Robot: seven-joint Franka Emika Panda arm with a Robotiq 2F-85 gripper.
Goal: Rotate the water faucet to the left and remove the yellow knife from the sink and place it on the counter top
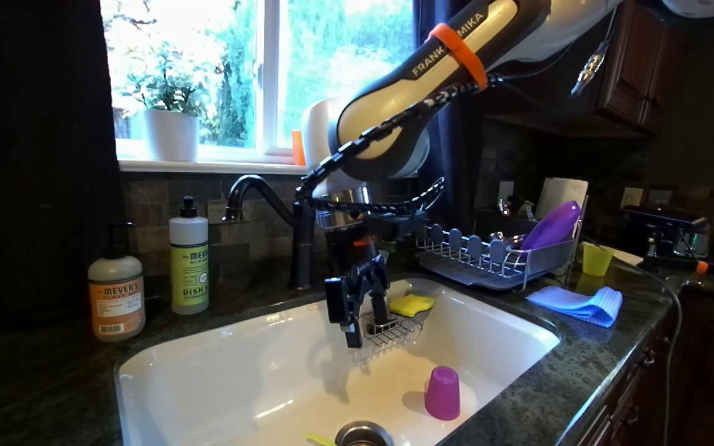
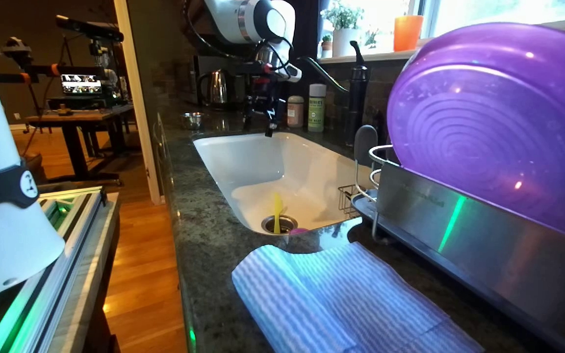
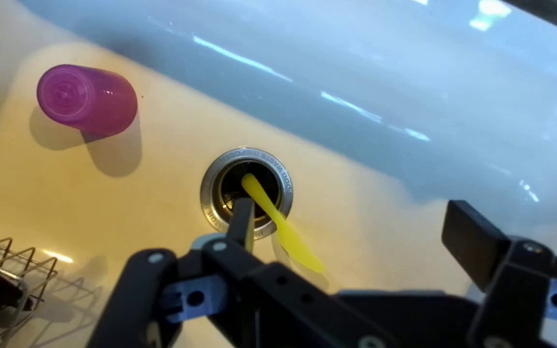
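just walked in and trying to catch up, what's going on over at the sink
A robot arm has its open fingers over the sink, holding nothing. The yellow knife lies in the sink across the rim of the drain, one end over the opening, not yet lifted out to the counter top. The water faucet arches toward the side where the pump bottles stand.

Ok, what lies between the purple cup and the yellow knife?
The wrist view shows bare sink floor beside the purple cup, then the drain's metal rim and opening before the yellow knife.
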